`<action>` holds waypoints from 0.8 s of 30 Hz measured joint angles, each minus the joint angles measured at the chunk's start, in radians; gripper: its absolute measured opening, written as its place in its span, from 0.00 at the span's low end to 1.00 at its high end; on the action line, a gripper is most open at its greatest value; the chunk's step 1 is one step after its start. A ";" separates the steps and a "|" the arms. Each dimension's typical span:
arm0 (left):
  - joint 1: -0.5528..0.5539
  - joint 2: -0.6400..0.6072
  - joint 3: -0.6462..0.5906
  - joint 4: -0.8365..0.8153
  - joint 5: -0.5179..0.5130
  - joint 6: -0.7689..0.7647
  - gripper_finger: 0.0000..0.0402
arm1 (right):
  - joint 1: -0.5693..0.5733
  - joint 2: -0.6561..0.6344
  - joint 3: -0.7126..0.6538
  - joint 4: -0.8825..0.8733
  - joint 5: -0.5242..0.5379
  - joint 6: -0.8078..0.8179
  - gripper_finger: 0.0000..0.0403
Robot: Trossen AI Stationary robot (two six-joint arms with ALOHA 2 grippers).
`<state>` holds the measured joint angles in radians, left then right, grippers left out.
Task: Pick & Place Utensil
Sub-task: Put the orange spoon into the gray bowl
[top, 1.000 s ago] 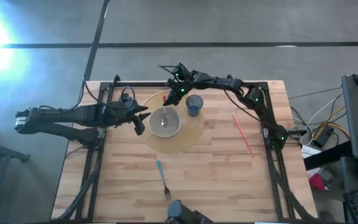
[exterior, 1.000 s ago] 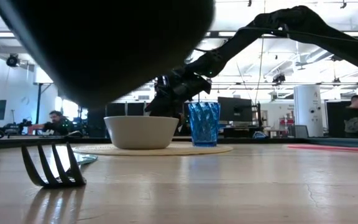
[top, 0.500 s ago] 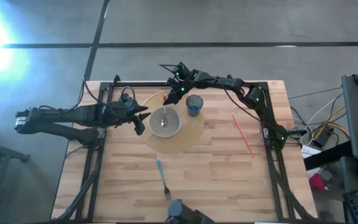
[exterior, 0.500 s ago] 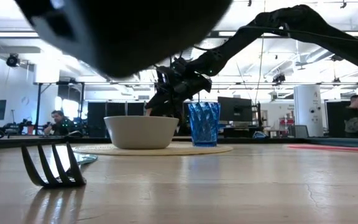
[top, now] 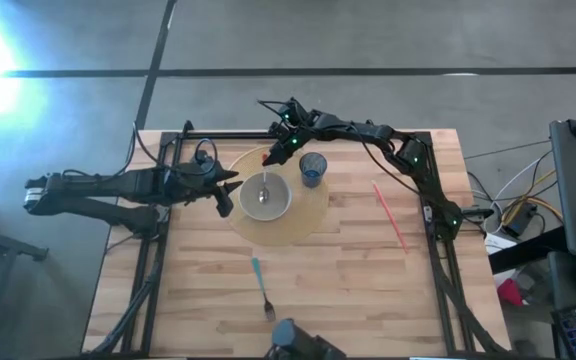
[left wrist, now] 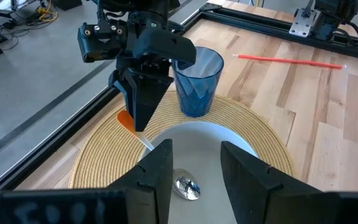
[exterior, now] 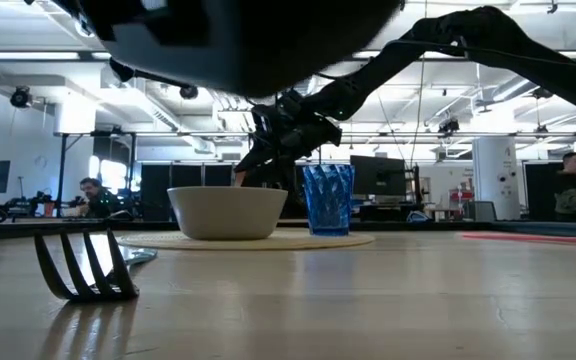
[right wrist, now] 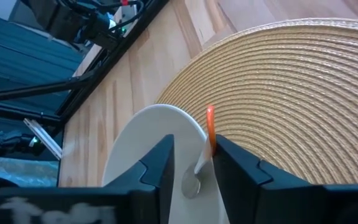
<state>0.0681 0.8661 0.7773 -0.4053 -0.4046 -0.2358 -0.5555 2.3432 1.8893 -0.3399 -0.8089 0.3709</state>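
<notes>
The right gripper (top: 271, 157) is seen over the far rim of the white bowl (top: 265, 197), its two fingers (right wrist: 160, 167) parted by a narrow gap with nothing clamped between them. Through that gap, in the right wrist view, the spoon (right wrist: 202, 155) is framed: its orange handle leans on the bowl's rim and its metal head lies inside, just beyond the fingertips and apart from them. In the left wrist view the same gripper is shown from the front as a dark wedge whose tip hides part of the orange handle, so contact there cannot be made out. From table height the spoon is concealed by the bowl's wall except for a bit of its handle above the rim, and much of that view is blocked by a large blurred dark shape at the top. The bowl rests on the round woven mat (top: 313, 212), with the blue cup (top: 313, 168) just beside it. The left gripper (top: 226, 195) is held at the bowl's other side, its fingers spread and empty. Nearer the front edge of the table (top: 368, 290) a teal-handled fork (top: 261, 287) is laid, and a red straw (top: 389, 216) lies well apart on the right.
</notes>
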 joint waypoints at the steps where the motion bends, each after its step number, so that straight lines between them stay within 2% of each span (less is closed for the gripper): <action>1: 0.000 0.000 0.000 0.000 0.000 0.000 0.31 | -0.001 0.000 0.000 0.000 0.000 0.007 0.25; 8: 0.000 0.000 0.000 0.000 0.000 0.000 0.31 | -0.010 0.000 0.000 -0.009 0.000 0.024 0.24; 24: 0.000 0.000 0.000 0.000 0.000 0.000 0.31 | -0.015 0.000 0.000 -0.023 -0.030 0.029 0.30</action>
<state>0.0681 0.8661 0.7773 -0.4055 -0.4042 -0.2356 -0.5703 2.3428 1.8893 -0.3630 -0.8391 0.4004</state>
